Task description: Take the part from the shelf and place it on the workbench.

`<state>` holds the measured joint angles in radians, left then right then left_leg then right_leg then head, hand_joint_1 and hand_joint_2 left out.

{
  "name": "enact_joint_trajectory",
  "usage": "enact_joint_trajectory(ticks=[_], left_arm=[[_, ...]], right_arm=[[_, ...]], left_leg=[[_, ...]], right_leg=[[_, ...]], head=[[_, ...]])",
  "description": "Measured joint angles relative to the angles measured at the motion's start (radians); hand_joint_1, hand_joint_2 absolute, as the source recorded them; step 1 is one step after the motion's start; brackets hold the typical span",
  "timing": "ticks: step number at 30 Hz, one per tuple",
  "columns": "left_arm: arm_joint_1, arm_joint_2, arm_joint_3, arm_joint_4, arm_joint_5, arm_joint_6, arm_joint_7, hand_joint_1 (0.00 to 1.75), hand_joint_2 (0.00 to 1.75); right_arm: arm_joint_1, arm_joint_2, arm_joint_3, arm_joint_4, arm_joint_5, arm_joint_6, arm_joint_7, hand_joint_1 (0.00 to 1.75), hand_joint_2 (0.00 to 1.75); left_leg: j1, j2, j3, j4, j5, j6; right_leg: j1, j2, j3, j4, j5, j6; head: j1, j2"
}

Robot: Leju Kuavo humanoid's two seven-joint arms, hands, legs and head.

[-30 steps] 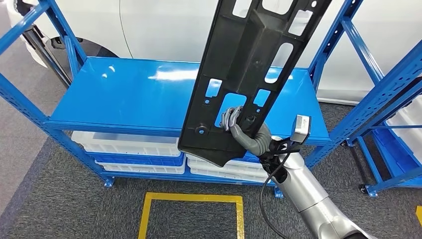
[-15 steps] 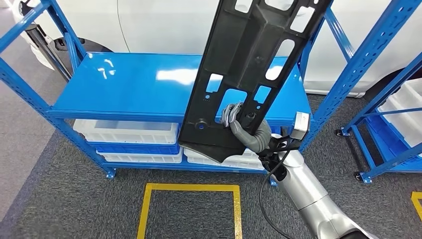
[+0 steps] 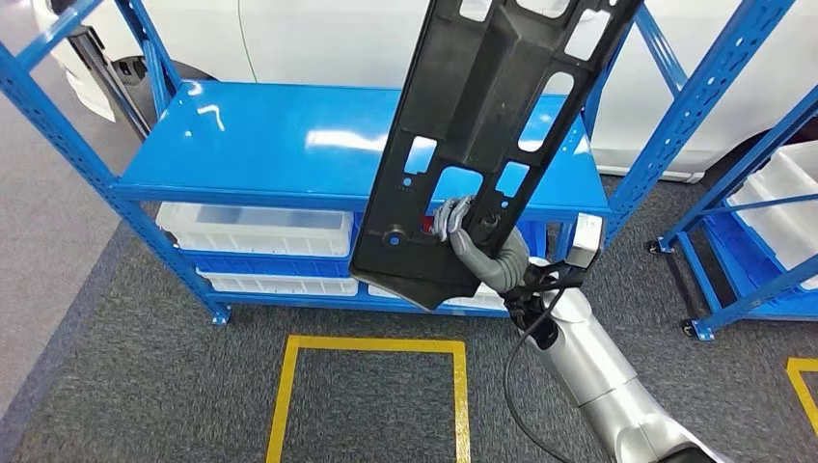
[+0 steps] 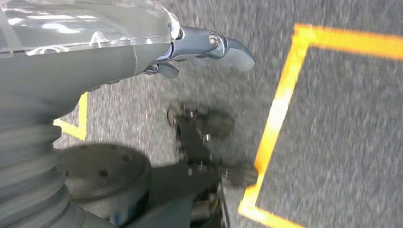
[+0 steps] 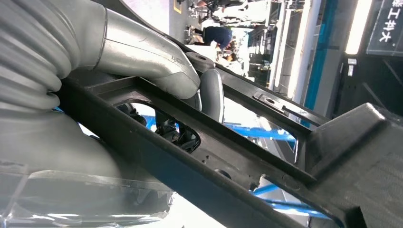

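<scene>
We see the right hand (image 3: pixel 461 231) gripping the black part (image 3: pixel 487 135) through a cutout near its lower end, the part rising steeply above it, clear of the blue shelf (image 3: pixel 280 145) beyond. The left hand (image 4: pixel 209 47) holds nothing, fingers loosely extended.

- The right hand (image 3: pixel 453 224) holds the long black part (image 3: pixel 482 145) up high. The part stands tall and tilted in front of the blue shelf (image 3: pixel 289 145), so it blocks much of the way there.
- The top board of the shelf is bare on its left side, with room to reach.
- Blue posts (image 3: pixel 68 125) stand at the shelf's corners and get in the way at the sides.
- White bins (image 3: pixel 253 230) fill the lower shelves.
- A second blue rack (image 3: pixel 762 193) stands to the right, with a strip of floor between.
- The grey floor with the yellow square (image 3: pixel 371 386) is open.
- The left hand (image 4: pixel 209 47) hangs over the floor; it looks free, but the view is blurry.
</scene>
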<state>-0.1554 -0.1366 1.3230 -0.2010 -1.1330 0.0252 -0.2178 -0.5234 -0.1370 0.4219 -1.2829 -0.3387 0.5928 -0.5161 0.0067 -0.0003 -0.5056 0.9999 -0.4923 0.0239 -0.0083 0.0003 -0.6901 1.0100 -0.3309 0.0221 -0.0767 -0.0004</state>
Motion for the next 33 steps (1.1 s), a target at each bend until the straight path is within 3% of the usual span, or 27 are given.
enact_joint_trajectory(ticks=[1,2,3,5,6,7,9,10,12,13,15,16,17,18,19,21,22,24,25,27,29,32,33], left_arm=[[0.000,0.000,0.000,0.000,0.000,0.000,0.000,0.00,1.75],[-0.001,0.000,0.000,0.000,0.000,0.000,0.000,0.00,1.75],[-0.002,0.000,0.000,0.000,0.000,0.000,0.001,0.00,1.75],[-0.004,0.000,0.000,0.000,-0.001,-0.001,0.002,0.00,1.75],[-0.004,0.000,0.000,0.000,-0.003,-0.002,0.002,0.00,1.75],[-0.004,0.000,0.000,0.000,-0.005,-0.003,0.002,0.00,1.75],[-0.004,-0.001,-0.002,0.000,-0.011,-0.007,0.002,0.00,1.75],[-0.004,-0.002,-0.003,0.000,-0.012,-0.008,0.003,0.00,1.75],[-0.004,-0.002,-0.004,0.000,-0.013,-0.010,0.004,0.00,1.75],[-0.003,-0.002,-0.004,0.000,-0.013,-0.011,0.004,0.00,1.75],[-0.003,-0.002,-0.004,0.000,-0.014,-0.011,0.005,0.00,1.75],[-0.004,-0.002,-0.005,0.000,-0.014,-0.011,0.005,0.00,1.75],[-0.004,-0.002,-0.005,0.000,-0.015,-0.011,0.005,0.00,1.75],[-0.004,-0.002,-0.006,0.000,-0.016,-0.012,0.006,0.00,1.75],[-0.004,-0.002,-0.006,0.000,-0.017,-0.012,0.006,0.00,1.75],[-0.004,-0.002,-0.007,0.000,-0.018,-0.010,0.000,0.00,1.75],[-0.005,-0.002,-0.009,0.000,-0.018,-0.007,-0.006,0.00,1.75],[-0.007,-0.002,-0.014,0.000,-0.019,0.002,-0.022,0.00,1.75],[-0.008,-0.002,-0.017,0.000,-0.019,0.009,-0.028,0.00,1.75],[-0.008,-0.002,-0.019,0.000,-0.021,0.024,-0.033,0.00,1.75],[-0.009,-0.002,-0.021,0.000,-0.023,0.037,-0.034,0.00,1.75],[-0.009,-0.001,-0.023,0.000,-0.029,0.042,-0.034,0.00,1.75],[-0.008,-0.001,-0.024,0.000,-0.031,0.042,-0.034,0.00,1.75]], right_arm=[[0.000,0.000,0.000,0.000,0.000,0.000,0.000,1.75,1.75],[0.000,0.000,-0.001,0.000,0.000,0.000,0.000,1.75,1.75],[0.000,0.000,-0.002,0.001,0.000,0.001,0.000,1.75,1.75],[0.003,0.000,-0.007,0.005,-0.001,0.002,0.001,1.75,1.75],[0.005,0.000,-0.011,0.007,-0.002,0.004,0.001,1.75,1.75],[0.006,0.000,-0.016,0.009,-0.003,0.005,0.002,1.75,1.75],[0.008,-0.001,-0.025,0.010,-0.006,0.007,0.002,1.75,1.75],[0.008,-0.001,-0.028,0.009,-0.007,0.007,0.002,1.75,1.75],[0.009,-0.002,-0.030,0.009,-0.008,0.007,0.002,1.75,1.75],[0.010,-0.002,-0.031,0.009,-0.008,0.007,0.002,1.75,1.75],[0.011,-0.003,-0.031,0.009,-0.008,0.008,0.003,1.75,1.75],[0.013,-0.003,-0.032,0.009,-0.009,0.008,0.003,1.75,1.75],[0.015,-0.003,-0.032,0.009,-0.010,0.008,0.003,1.75,1.75],[0.017,-0.003,-0.032,0.009,-0.011,0.008,0.003,1.75,1.75],[0.020,-0.003,-0.032,0.009,-0.013,0.008,0.004,1.75,1.75],[0.023,-0.004,-0.033,0.008,-0.017,0.008,0.005,1.75,1.75],[0.024,-0.005,-0.034,0.006,-0.018,0.008,0.006,1.75,1.75],[0.027,-0.008,-0.040,-0.002,-0.019,0.008,0.007,1.75,1.75],[0.028,-0.010,-0.042,-0.006,-0.020,0.008,0.008,1.75,1.75],[0.032,-0.012,-0.046,-0.012,-0.021,0.008,0.008,1.75,1.75],[0.036,-0.014,-0.049,-0.017,-0.021,0.007,0.011,1.75,1.75],[0.041,-0.016,-0.051,-0.020,-0.015,0.000,0.018,1.75,1.75],[0.044,-0.016,-0.051,-0.021,-0.012,-0.003,0.020,1.75,1.75]], left_leg=[[0.000,0.000,0.000,0.000,0.000,0.000],[-0.001,0.001,-0.004,0.000,0.005,0.003],[-0.002,0.002,-0.012,0.000,0.012,0.007],[-0.006,0.005,-0.055,0.002,0.047,0.015],[-0.009,0.006,-0.088,0.004,0.072,0.015],[-0.012,0.006,-0.121,0.007,0.098,0.012],[-0.014,0.007,-0.158,0.007,0.137,0.002],[-0.012,0.007,-0.160,0.005,0.149,-0.004],[-0.009,0.007,-0.165,0.000,0.160,-0.015],[-0.008,0.005,-0.173,0.014,0.141,-0.020],[-0.005,0.004,-0.201,0.095,0.051,-0.028],[-0.004,0.004,-0.217,0.161,-0.001,-0.032],[-0.002,0.004,-0.228,0.225,-0.035,-0.035],[0.000,0.004,-0.230,0.274,-0.043,-0.039],[0.003,0.004,-0.221,0.298,-0.029,-0.041],[0.008,0.004,-0.154,0.246,0.026,-0.046],[0.009,0.003,-0.103,0.178,0.026,-0.048],[0.007,-0.001,-0.015,0.047,-0.008,-0.040],[0.005,-0.003,0.005,0.013,-0.027,-0.034],[0.003,-0.002,0.008,0.002,-0.021,-0.018],[0.002,0.003,0.002,0.001,-0.007,-0.003],[-0.003,0.005,-0.015,0.001,0.009,0.009],[-0.006,0.002,-0.022,0.002,0.013,0.010]], right_leg=[[0.000,0.000,0.000,0.000,-0.001,0.000],[-0.001,0.000,-0.006,0.013,-0.021,0.001],[-0.002,0.000,-0.015,0.039,-0.056,0.003],[-0.004,0.000,-0.044,0.181,-0.156,0.010],[-0.003,0.000,-0.014,0.206,-0.167,0.008],[0.001,-0.001,0.049,0.175,-0.182,0.001],[0.010,-0.002,0.181,0.026,-0.176,-0.015],[0.015,-0.002,0.206,-0.015,-0.188,-0.020],[0.016,-0.004,0.195,-0.022,-0.167,-0.030],[0.014,-0.005,0.186,-0.027,-0.154,-0.037],[0.010,-0.008,0.161,-0.032,-0.126,-0.048],[0.010,-0.007,0.145,-0.031,-0.113,-0.050],[0.011,-0.007,0.129,-0.030,-0.101,-0.050],[0.011,-0.007,0.111,-0.029,-0.088,-0.049],[0.010,-0.007,0.092,-0.026,-0.075,-0.047],[0.007,-0.006,0.053,-0.017,-0.053,-0.039],[0.006,-0.005,0.036,-0.011,-0.045,-0.033],[0.007,-0.003,0.017,-0.003,-0.031,-0.021],[0.008,-0.004,0.015,-0.001,-0.025,-0.016],[0.005,-0.003,0.015,0.000,-0.016,-0.005],[0.000,-0.002,-0.002,0.037,-0.047,0.005],[-0.003,-0.001,-0.074,0.225,-0.156,0.013],[-0.002,-0.001,-0.092,0.278,-0.176,0.012]], head=[[0.000,0.000],[0.000,0.000],[0.000,0.000],[0.000,0.000],[0.000,0.000],[0.000,0.000],[0.000,0.000],[0.000,0.000],[0.000,0.000],[0.000,0.000],[0.000,0.000],[0.000,0.000],[0.000,0.000],[0.000,0.000],[0.000,0.000],[0.000,0.000],[0.000,0.000],[0.000,0.000],[0.000,0.000],[0.000,0.000],[0.000,0.000],[0.000,0.000],[0.000,0.000]])
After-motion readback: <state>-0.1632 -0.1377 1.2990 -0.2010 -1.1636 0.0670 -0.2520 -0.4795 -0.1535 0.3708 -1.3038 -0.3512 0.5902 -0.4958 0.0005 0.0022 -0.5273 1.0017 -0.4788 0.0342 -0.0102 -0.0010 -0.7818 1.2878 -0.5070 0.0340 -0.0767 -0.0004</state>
